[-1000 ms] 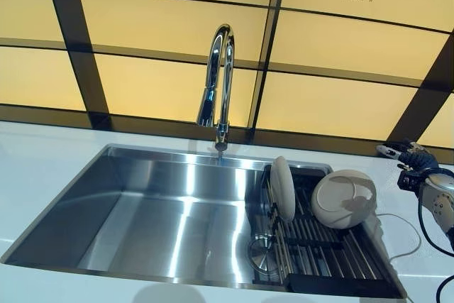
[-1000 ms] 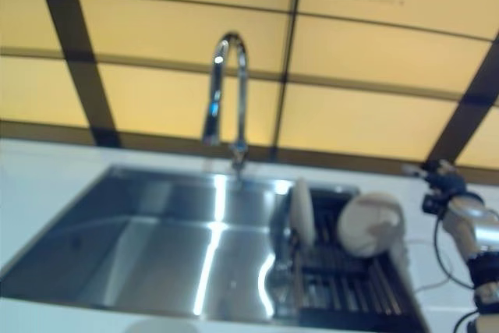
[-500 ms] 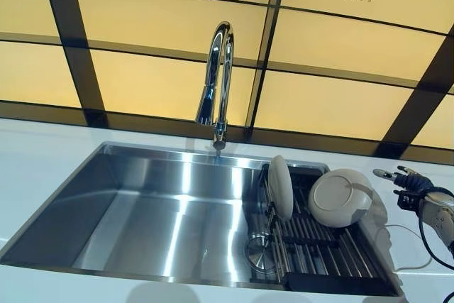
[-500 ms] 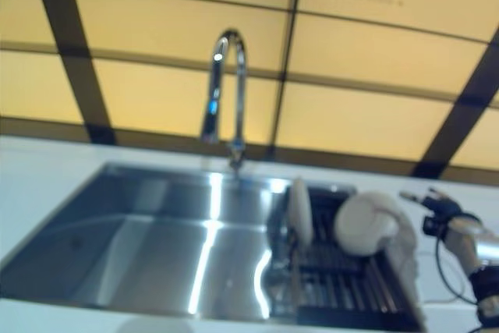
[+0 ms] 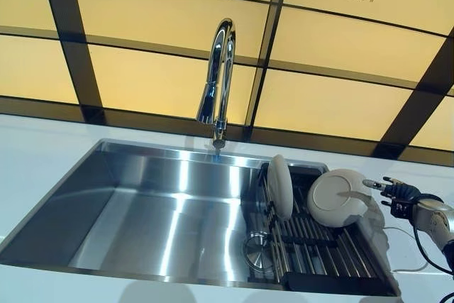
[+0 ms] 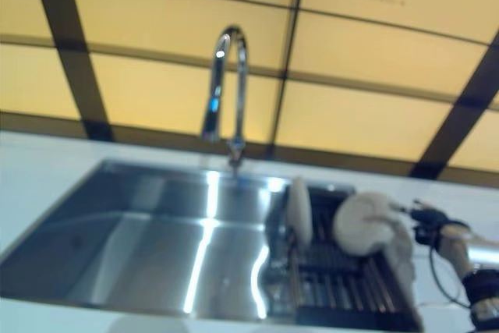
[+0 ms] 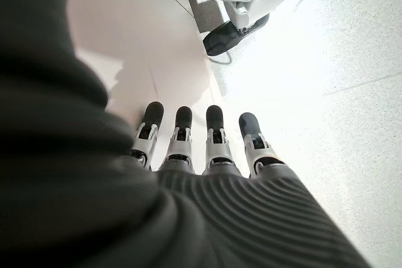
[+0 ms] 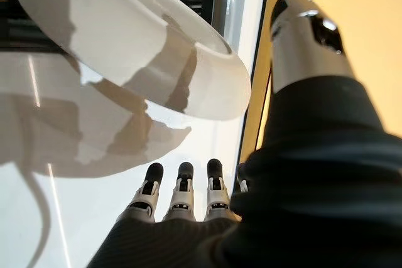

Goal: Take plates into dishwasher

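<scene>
Spreading across the white table (image 5: 42, 175), a steel sink (image 5: 142, 211) under a tall tap (image 5: 218, 83). At the sink's right end, a dark rack (image 5: 319, 246), one plate (image 5: 280, 186) upright on edge, a second plate (image 5: 333, 198) tilted against the rack's right side. Just beside that plate's rim, right hand (image 5: 389, 190), fingers (image 8: 181, 194) straight, holding nothing. Left hand (image 7: 207, 155) down by the floor, fingers relaxed, empty.

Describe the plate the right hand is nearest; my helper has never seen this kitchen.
In the steel sink, a dark rack fills the right end. Two pale plates sit there; it is the tilted plate beside the right hand, face showing, while the other plate stands edge-on.
</scene>
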### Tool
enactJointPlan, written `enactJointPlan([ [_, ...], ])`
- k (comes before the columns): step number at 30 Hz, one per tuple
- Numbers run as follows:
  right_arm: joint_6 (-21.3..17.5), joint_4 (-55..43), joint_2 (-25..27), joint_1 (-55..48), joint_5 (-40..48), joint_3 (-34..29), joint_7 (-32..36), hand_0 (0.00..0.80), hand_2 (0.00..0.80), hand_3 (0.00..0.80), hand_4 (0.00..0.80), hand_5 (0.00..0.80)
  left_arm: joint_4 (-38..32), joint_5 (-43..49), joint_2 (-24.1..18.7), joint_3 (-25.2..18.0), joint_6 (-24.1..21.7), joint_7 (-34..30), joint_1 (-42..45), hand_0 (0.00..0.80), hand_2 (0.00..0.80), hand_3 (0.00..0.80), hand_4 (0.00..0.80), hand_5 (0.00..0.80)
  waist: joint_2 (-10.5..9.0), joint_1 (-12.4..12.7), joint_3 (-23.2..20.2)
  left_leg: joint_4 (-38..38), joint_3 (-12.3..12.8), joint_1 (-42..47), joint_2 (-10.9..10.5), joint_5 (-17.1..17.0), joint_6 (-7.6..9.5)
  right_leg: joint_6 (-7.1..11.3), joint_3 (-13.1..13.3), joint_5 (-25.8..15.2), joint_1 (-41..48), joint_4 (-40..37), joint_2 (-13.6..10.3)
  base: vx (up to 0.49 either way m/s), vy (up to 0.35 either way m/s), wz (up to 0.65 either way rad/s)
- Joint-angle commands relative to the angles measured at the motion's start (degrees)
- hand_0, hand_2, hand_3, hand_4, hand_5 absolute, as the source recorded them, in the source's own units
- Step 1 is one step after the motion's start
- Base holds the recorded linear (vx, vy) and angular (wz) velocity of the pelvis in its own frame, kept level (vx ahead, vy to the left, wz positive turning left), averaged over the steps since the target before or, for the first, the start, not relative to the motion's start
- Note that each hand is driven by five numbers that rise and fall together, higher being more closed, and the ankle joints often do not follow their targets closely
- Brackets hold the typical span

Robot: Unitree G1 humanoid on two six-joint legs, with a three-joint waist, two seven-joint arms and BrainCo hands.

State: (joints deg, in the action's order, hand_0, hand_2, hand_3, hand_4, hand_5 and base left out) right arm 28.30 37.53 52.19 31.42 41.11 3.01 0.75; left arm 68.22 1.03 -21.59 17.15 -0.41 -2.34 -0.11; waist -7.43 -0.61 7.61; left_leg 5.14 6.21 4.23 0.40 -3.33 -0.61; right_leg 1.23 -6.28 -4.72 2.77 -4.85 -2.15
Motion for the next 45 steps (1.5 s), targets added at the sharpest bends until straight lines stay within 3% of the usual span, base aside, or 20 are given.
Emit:
enactJointPlan([
  [1, -1.58, -0.92, 0.48, 4.50, -0.77, 2.10, -0.07, 0.000, 0.000, 0.000, 0.000, 0.000, 0.17, 0.48, -1.43, 0.95, -0.62, 0.18, -2.77, 0.000, 0.000, 0.000, 0.000, 0.000, 0.92, 1.54, -0.08, -0.81, 0.30, 0.71, -0.82, 5.16, 1.59, 5.84, -0.41, 1.92, -0.85, 4.27, -1.71, 0.000, 0.000, 0.00],
  [28, -0.12, 0.05, -1.32, 7.16, 1.55, 3.63, -0.44, 0.000, 0.000, 0.000, 0.000, 0.000, 0.70, 0.06, -1.06, 1.21, -1.13, 0.44, -3.07, 0.000, 0.000, 0.000, 0.000, 0.000, 0.99, 2.21, -0.12, -0.40, 0.61, 1.28, -0.93, 5.19, 1.02, 5.62, -1.93, 1.35, 0.14, 2.29, -1.42, 0.000, 0.000, 0.00],
  [34, 3.05, 1.53, -1.73, 6.71, 3.42, 3.48, 5.21, 0.000, 0.000, 0.000, 0.000, 0.000, 0.62, 0.19, -0.96, 1.18, -1.39, 0.37, -2.96, 0.000, 0.000, 0.000, 0.000, 0.000, 1.13, 2.34, -0.24, -0.27, 0.57, 1.18, -1.01, 5.03, 0.90, 5.43, -2.24, 1.40, 0.26, 2.00, -1.41, 0.000, 0.000, 0.00],
  [45, 4.52, 4.15, -0.65, 6.55, 2.46, 3.54, 10.00, 0.000, 0.000, 0.000, 0.000, 0.000, 0.26, 0.23, -1.26, 1.23, -1.40, 0.27, -2.69, 0.000, 0.000, 0.000, 0.000, 0.000, 0.98, 2.60, -0.32, -0.14, 0.20, 1.20, -1.06, 4.94, 0.84, 5.30, -2.71, 1.62, 0.57, 1.98, -1.37, 0.000, 0.000, 0.00],
])
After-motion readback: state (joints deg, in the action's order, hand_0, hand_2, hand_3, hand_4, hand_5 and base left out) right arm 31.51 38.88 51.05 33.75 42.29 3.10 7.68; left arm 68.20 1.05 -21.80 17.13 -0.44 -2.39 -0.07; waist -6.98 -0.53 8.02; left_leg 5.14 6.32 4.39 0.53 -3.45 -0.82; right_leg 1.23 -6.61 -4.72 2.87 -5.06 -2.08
